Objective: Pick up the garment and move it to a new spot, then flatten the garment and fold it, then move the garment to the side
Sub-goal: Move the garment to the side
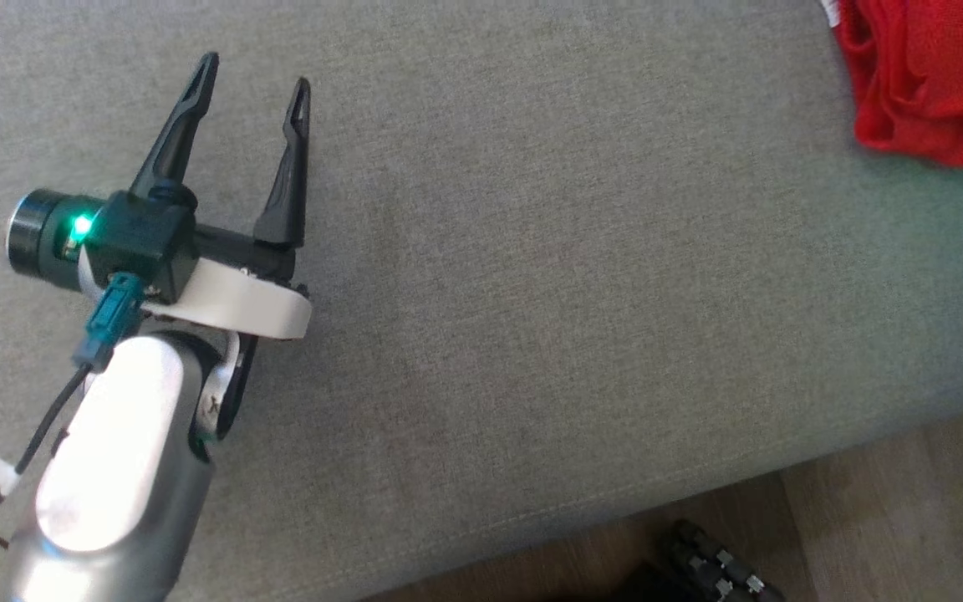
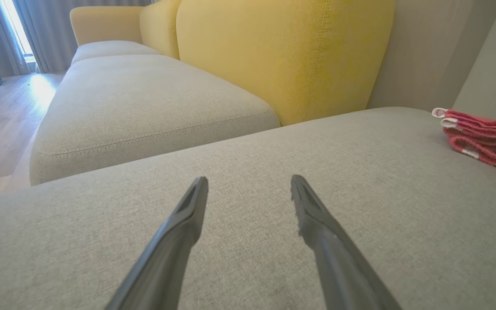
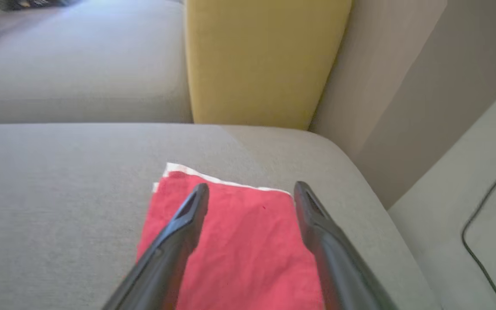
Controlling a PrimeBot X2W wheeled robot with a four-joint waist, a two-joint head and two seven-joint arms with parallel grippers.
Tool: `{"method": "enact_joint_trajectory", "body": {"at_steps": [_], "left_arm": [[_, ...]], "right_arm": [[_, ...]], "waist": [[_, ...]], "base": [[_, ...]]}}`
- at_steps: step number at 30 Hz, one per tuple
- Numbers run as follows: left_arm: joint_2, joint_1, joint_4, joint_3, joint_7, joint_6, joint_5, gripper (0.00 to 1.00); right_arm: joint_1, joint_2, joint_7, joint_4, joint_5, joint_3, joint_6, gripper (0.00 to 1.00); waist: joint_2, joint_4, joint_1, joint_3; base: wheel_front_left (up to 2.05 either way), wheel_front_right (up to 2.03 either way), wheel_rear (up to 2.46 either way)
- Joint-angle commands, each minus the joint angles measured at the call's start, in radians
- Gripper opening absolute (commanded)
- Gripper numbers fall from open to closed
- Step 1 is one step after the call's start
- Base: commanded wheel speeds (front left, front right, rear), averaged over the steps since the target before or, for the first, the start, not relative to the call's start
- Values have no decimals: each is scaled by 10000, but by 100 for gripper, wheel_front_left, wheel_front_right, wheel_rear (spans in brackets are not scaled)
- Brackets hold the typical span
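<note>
Seems close to the end of the task. In the right wrist view, the garment (image 3: 239,249) folded into a flat red rectangle with white trim, lying at the far right end of the grey seat (image 1: 532,293), near the yellow back cushion (image 3: 265,60). Over it, the right gripper (image 3: 251,186) with fingers spread wide, gripping nothing. Well apart from the garment, over bare seat, the left gripper (image 1: 257,71), also wide and empty. Picking up, flattening and folding judged as done; moved to the side too, by the look of it. Left to do, probably: only to draw the arms away.
</note>
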Motion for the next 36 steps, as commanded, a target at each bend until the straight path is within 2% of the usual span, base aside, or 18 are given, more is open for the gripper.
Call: {"method": "enact_joint_trajectory", "body": {"at_steps": [1,10,18,25,36], "left_arm": [[193,60,-275,253,-89,104,-102,100],[-34,813,79,376,-347,356,-548,100],[-262,1519,249,498,-537,618,-906,100],[-313,2086,319,779,-714,835,-1195,100],[-403,2875,376,773,-842,924,-1334,100]], "right_arm": [[486,-57,-200,-516,-158,-93,19,100],[2323,2285,-1049,-2378,-955,-116,19,100],[3506,4162,-1735,-2675,-1710,-216,19,100],[3893,4885,-2142,-2569,-2598,-101,19,100],[4601,5205,-2147,-2566,-3403,18,19,100]], "waist": [[0,16,-1,-179],[0,236,-1,-1317],[0,918,-1,-2106],[0,1693,-1,-2723],[0,2357,-1,-3574]], "base": [[0,0,0],[0,0,0],[0,0,0],[0,0,0],[0,0,0]]}}
